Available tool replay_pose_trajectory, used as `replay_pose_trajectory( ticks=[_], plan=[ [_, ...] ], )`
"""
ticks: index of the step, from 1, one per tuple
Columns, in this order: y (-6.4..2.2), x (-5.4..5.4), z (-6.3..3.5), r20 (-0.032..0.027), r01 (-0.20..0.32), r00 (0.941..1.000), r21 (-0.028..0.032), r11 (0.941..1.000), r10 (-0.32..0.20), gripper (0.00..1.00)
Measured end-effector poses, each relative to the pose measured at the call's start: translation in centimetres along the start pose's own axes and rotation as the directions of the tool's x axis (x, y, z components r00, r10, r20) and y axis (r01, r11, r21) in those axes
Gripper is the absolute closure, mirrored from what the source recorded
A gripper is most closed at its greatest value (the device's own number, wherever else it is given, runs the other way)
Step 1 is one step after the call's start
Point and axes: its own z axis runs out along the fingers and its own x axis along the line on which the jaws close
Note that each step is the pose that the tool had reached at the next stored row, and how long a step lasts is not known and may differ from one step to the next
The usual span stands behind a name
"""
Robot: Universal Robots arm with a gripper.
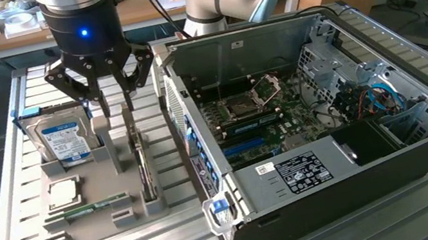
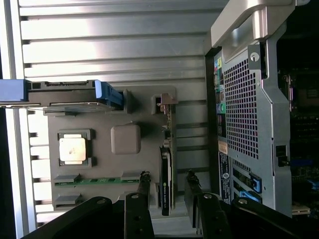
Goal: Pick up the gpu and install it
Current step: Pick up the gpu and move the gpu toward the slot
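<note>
The gripper [image 1: 113, 101] hangs right above the grey fixture [image 1: 94, 234], fingers [image 2: 143, 191] partly open with nothing in them. The gpu [image 2: 166, 174] stands on its edge in a slot along the fixture's case-side edge. That pose looks deliberate, since it offers its two flat faces to a pinch from above. From the wrist view the line-up is plain: one finger sits on either side of the thin card, apart from it, with the card running down the gap between them. So the hand is squared to the card and clear of it, with no grip made.

The hard drive [image 1: 65, 138] stands upright in the fixture's far corner, away from the case. The processor [image 1: 64, 193] lies flat in its pocket, and the memory stick [image 1: 90, 210] lies in a groove near it. All are well clear of the fingers. Beside the fixture the computer case [image 1: 427, 143] lies on its side with the panel off. Its motherboard [image 1: 266, 118] faces up, which leaves it reachable from overhead.
</note>
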Motion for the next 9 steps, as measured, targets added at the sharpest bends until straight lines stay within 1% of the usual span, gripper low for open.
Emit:
replay_pose_trajectory(
  ticks=[9],
  plan=[
    [-0.01, 0.00, 0.17, 0.0003, 0.000, 1.0000, -0.0003, 1.0000, 0.000, 0.58]
  ],
)
